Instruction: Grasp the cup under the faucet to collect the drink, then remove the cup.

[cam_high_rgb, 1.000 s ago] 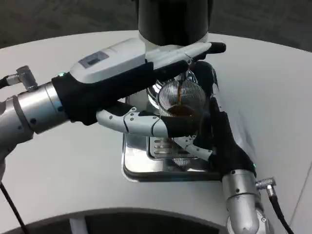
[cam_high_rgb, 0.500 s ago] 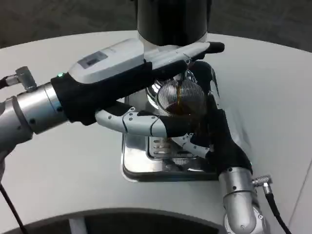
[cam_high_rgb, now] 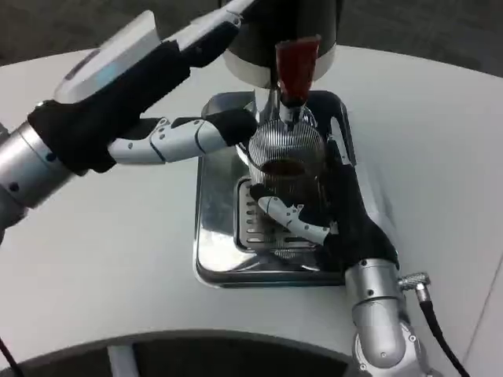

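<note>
Now left robot hand (cam_high_rgb: pixel 169 137) has lifted away open; right robot hand (cam_high_rgb: pixel 330 212) grips cup (cam_high_rgb: pixel 287 161)

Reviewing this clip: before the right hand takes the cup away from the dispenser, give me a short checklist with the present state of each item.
1. Right hand grips the ribbed clear glass cup: ok, fingers wrap its lower part.
2. Drink collected: ok, dark liquid sits in the lower part of the cup.
3. Flow stopped at the red-handled faucet: cannot tell, no stream stands out but the spout is partly hidden.
4. Left hand off the faucet handle: ok; its fingertips reach close beside the faucet and cup.
5. Cup upright: ok.
6. Cup over the shiny steel drip tray: ok, above its slotted grate.
</note>
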Available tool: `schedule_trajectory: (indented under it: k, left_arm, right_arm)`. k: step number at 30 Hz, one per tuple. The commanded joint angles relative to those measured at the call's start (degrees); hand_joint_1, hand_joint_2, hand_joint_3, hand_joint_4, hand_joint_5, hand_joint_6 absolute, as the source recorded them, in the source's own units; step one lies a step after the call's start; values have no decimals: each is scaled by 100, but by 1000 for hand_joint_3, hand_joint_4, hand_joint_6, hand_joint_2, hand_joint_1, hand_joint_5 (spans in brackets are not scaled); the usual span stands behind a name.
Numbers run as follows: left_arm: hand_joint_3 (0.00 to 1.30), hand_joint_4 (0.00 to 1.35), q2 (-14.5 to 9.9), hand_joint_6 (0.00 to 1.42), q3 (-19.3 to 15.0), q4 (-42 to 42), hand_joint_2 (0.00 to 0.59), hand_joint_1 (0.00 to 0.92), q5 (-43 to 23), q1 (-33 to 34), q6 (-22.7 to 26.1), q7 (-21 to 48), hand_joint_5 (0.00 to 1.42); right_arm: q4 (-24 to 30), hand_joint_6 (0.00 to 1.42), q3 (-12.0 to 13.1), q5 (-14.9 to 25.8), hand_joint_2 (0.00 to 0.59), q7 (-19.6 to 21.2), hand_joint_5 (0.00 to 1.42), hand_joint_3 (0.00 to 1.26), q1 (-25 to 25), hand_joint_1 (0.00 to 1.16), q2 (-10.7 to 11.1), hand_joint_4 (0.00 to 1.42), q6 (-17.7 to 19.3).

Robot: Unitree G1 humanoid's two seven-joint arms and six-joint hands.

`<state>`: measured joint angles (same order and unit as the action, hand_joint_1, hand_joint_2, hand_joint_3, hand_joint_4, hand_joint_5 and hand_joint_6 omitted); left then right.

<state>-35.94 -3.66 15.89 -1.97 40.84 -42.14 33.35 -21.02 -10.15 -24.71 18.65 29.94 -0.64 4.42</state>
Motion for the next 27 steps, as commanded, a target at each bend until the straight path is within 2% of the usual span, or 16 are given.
schedule_trajectory:
  k: [1,7,9,11,15,19,27]
  left_arm:
    - [0,0,-26,56,-76,5,203,0,-41,-145,-58,-76,76]
    - [0,0,-44,56,-98,23,205,0,-40,-160,-28,-78,79]
    - [0,0,-47,56,-94,38,206,0,-47,-161,-20,-65,80]
    - [0,0,-50,56,-88,47,207,0,-48,-166,-20,-52,80]
    - [0,0,-46,56,-83,62,206,0,-47,-168,-25,-51,76]
    - [0,0,-38,56,-76,79,202,0,-54,-168,-11,-46,73]
    - [0,0,-20,46,-72,69,202,0,-65,-193,15,-51,70]
  right_arm:
    - [-306,182,-10,95,208,74,124,21,71,823,-105,149,87]
    - [-439,473,53,96,215,371,367,188,108,940,-203,358,225]
    - [-462,673,68,100,230,455,525,319,103,997,-226,507,271]
    - [-454,867,74,75,225,571,657,410,74,1030,-251,586,301]
    - [-351,1060,58,-24,210,878,806,526,-28,1082,-299,688,359]
    - [-260,1196,40,-79,157,1052,892,602,-89,1128,-315,771,401]
    - [-13,1288,-4,-185,134,1182,937,653,-193,1142,-318,829,383]
